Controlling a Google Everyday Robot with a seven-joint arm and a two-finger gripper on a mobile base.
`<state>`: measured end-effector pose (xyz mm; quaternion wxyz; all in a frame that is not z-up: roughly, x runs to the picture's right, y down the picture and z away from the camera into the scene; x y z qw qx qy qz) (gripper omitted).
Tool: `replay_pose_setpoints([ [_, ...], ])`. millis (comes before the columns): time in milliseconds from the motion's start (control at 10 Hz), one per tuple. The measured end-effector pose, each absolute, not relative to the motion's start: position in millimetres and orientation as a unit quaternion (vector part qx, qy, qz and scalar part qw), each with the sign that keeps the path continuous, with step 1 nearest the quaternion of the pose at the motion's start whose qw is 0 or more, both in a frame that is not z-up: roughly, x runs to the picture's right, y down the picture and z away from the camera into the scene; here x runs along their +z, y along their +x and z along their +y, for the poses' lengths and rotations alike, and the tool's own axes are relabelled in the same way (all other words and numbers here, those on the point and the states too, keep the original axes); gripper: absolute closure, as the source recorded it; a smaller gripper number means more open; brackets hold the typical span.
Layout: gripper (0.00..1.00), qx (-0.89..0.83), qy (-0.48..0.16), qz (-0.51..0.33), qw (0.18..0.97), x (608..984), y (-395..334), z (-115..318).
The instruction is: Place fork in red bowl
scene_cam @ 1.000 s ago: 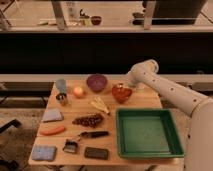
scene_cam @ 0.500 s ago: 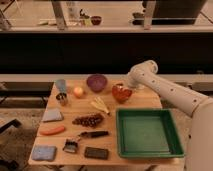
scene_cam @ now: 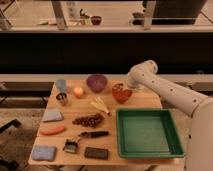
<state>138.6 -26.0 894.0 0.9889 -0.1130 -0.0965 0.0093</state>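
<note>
table (scene_cam: 145, 100) — gripper (scene_cam: 121, 89) over red bowl (scene_cam: 121, 95)

The white arm (scene_cam: 170, 92) is reaching in from the right, bending at 1 rounded elbow joint at its top, with the gripper (scene_cam: 121, 90) hanging low at its left end.

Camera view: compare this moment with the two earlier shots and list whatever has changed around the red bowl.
The gripper's fingers have opened. The gripper hangs over the red bowl as before, and the purple bowl, the green tray and the other items on the table lie where they were.
</note>
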Motion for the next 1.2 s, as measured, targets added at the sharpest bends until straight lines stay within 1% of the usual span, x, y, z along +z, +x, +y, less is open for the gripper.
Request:
replay_pose_setpoints([
  [400, 0.2, 0.015, -0.112, -0.094, 0.989, 896, 140, -25],
  [800, 0.2, 0.023, -0.096, -0.097, 0.99, 892, 140, -30],
  [900, 0.2, 0.029, -0.087, -0.1, 0.991, 888, 142, -32],
  [1200, 0.2, 0.045, -0.046, -0.109, 0.992, 858, 141, -54],
])
